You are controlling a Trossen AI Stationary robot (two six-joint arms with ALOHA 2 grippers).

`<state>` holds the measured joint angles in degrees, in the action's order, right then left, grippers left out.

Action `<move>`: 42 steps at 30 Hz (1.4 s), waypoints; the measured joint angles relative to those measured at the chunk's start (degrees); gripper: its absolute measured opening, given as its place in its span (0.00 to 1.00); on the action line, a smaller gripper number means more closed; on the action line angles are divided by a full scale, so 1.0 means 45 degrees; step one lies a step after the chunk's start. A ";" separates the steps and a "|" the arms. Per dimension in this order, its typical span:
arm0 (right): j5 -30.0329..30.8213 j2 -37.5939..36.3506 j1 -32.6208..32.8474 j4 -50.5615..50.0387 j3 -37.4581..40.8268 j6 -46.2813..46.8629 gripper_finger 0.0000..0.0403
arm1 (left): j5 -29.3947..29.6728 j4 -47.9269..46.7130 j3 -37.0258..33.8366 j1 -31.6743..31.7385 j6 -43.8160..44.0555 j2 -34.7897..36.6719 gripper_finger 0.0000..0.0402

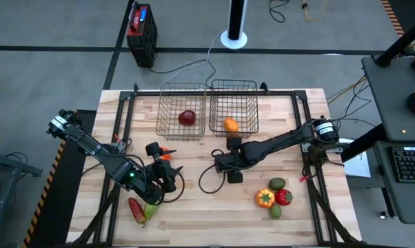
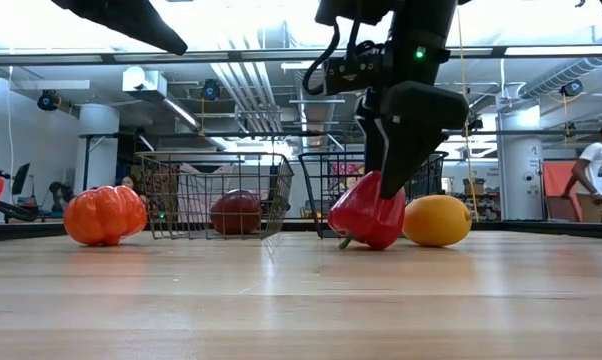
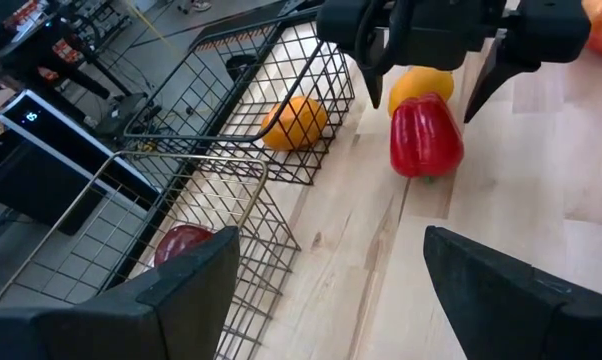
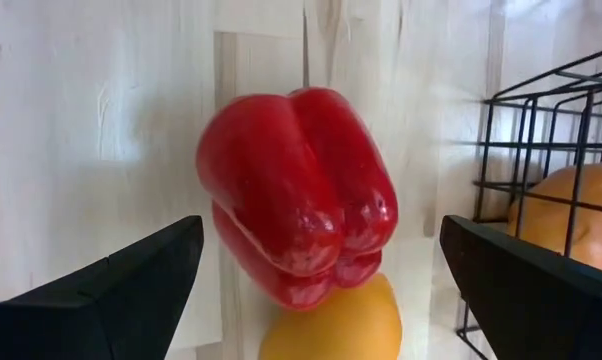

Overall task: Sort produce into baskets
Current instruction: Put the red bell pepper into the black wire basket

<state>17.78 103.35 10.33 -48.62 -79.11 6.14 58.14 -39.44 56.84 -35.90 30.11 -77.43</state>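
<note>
My left gripper (image 1: 171, 173) is raised over the left half of the table (image 1: 194, 213), fingers spread wide with nothing between them. Just below it, by the table's near edge, lie a red chili (image 1: 136, 209) and a long green one (image 1: 150, 211), touching.

On to the baskets. Two wire baskets stand side by side at the far edge. The left basket (image 1: 169, 110) holds one dark red round fruit (image 1: 187, 118). The right basket (image 1: 245, 89) holds one orange fruit (image 1: 230, 125), against its near wall.

My right gripper (image 1: 233, 162) hangs just in front of the right basket, jaws wide apart and straddling a red bell pepper (image 4: 299, 195) without gripping it. The pepper rests on the wood, and a yellow fruit (image 4: 331, 325) touches it on the right.

Farther right sits a tight cluster of four: an orange-yellow pepper (image 1: 265, 198), a red one (image 1: 283, 197) and two green pieces (image 1: 277, 183).

The low view adds one ribbed orange piece (image 2: 105, 214) on the table.
</note>
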 joint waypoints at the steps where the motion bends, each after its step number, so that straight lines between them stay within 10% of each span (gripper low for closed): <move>1: -0.0009 0.0005 0.0000 0.0038 0.0000 -0.0068 0.99 | 0.0002 0.0002 0.0000 0.0000 0.0000 0.0000 0.74; 15: -0.0384 0.0010 -0.0010 0.0449 0.0198 -0.0053 0.72 | -0.0003 0.0005 0.0000 0.0000 0.0000 0.0000 0.74; 42: -0.1682 -0.0633 0.0228 0.1591 0.0068 -0.0116 0.51 | -0.0006 0.0010 0.0000 -0.0003 0.0097 0.0000 0.74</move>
<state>10.21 100.50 11.35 -41.47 -78.81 5.62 58.11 -39.40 56.84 -35.92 30.55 -77.43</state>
